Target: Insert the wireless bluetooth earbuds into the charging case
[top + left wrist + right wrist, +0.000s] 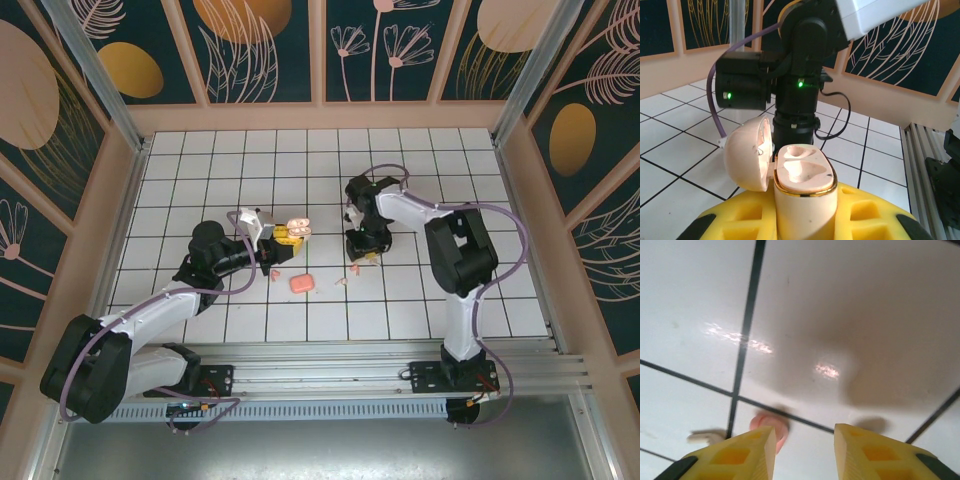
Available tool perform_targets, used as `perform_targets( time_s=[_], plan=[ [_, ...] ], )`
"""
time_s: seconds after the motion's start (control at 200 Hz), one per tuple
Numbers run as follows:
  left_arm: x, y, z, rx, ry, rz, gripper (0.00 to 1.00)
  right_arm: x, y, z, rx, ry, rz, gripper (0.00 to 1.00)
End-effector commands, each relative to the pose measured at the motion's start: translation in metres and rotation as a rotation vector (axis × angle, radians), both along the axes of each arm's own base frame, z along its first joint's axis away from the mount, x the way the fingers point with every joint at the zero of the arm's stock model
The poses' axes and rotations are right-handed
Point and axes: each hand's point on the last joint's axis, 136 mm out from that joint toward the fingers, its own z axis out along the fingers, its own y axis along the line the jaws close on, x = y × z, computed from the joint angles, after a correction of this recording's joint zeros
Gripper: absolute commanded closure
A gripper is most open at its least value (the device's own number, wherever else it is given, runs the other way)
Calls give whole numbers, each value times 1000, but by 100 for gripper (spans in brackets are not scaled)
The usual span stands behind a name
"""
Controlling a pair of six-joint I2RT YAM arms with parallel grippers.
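The left claw [285, 235] is pressed together on the charging case [298, 228] and holds it clear of the table [420, 300], above the middle of the white grid. In the left wrist view the case stands upright between the yellow fingers [867, 215]. Its rounded lid [747, 155] is swung open to one side, and the two moulded wells [802, 170] in the gold-rimmed base are bare. Behind the case the black wrist of the right arm [795, 75] points down at the table.

The right claw [805, 435] hangs just above the table surface, a little right of the middle, with its fingers spread and nothing between them. The wireless bluetooth earbuds [341, 282] lie loose on the table. From above, two tiny pale pieces sit near the right claw on its near side. A third tiny piece [272, 273] lies on the near side of the left claw. In the right wrist view a small pink rounded piece [771, 426] rests on the tile by a black grid line, partly hidden behind one yellow fingertip. A paler scrap [702, 436] lies just beside it.

A coral-pink rounded box [301, 283] sits on the table between the loose pieces, apart from both claws and somewhat nearer the near edge than the far one.
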Motion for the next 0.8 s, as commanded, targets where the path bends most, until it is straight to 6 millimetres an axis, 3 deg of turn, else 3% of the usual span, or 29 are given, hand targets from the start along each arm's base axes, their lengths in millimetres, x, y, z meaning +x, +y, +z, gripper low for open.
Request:
perform_targets(
  time_s=[0.0,0.15,0.26,0.465,0.591,0.796],
  plan=[
    [-1,0,11,-10,-46,-1,82,-4,1,35,48,-37,-116,62],
    [-2,0,12,-11,-49,-2,82,-20,-7,38,68,-18,-281,60],
    [-3,-1,11,-10,-48,-12,82,-24,-19,34,52,-41,-291,59],
    [-4,-2,10,-2,-48,-22,82,1,-37,38,-21,-103,-142,57],
    [-3,0,10,-7,-48,-6,82,18,-28,35,44,-102,-122,56],
    [-1,-2,9,8,-53,-15,82,25,-18,15,81,-62,-78,55]
  ],
)
